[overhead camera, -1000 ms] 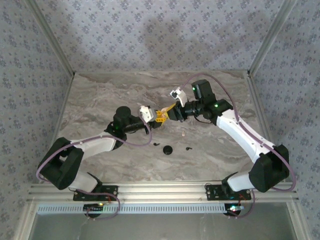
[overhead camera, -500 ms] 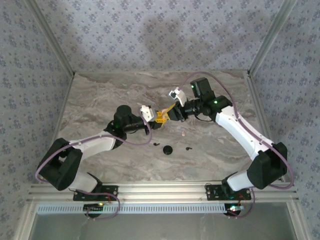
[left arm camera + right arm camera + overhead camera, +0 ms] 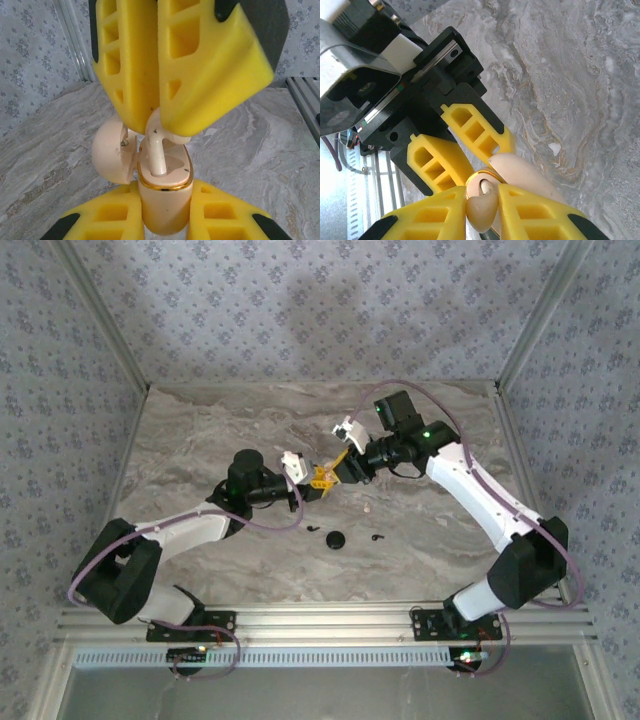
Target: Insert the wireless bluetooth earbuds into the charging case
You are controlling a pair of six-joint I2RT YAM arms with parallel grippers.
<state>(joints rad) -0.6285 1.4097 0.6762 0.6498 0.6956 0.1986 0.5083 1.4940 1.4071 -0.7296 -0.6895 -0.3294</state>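
Left tool point(image 3: 319, 478) is clamped on the cream charging case point(image 3: 165, 210), holding it upright in the air over the middle of the surface point(image 3: 200, 440), a little toward the far edge. The lid point(image 3: 112, 155) is swung open to one side. Right tool point(image 3: 481, 220) is pinched narrow on a cream earbud point(image 3: 157, 157) by its head. The stem is down inside the gold rim point(image 3: 165, 186) and looks partly in its well, not seated.

Step in hand, as we read it: finish seating this earbud.
- Keep the left tool rigid so the case can't tip or spin.
- Push straight along the stem axis. Any side load probably jams the stem on the rim.
- The right tool's foam sits just over the rim, touching or nearly. It'll likely hit the case before the bud bottoms out, so we may need to release early and tap the bud home.
- Open the right tool slowly and lift straight off, or the foam may drag the bud back out.
- Stay off the lid so it doesn't fold onto the bud.

We can't tell whether the other well is filled.

Near the front edge lie a round black puck point(image 3: 335, 539) and two small black pieces point(image 3: 313, 530), one on each side of it. A pale speck point(image 3: 367, 508) lies nearer the middle. All are too small to identify.
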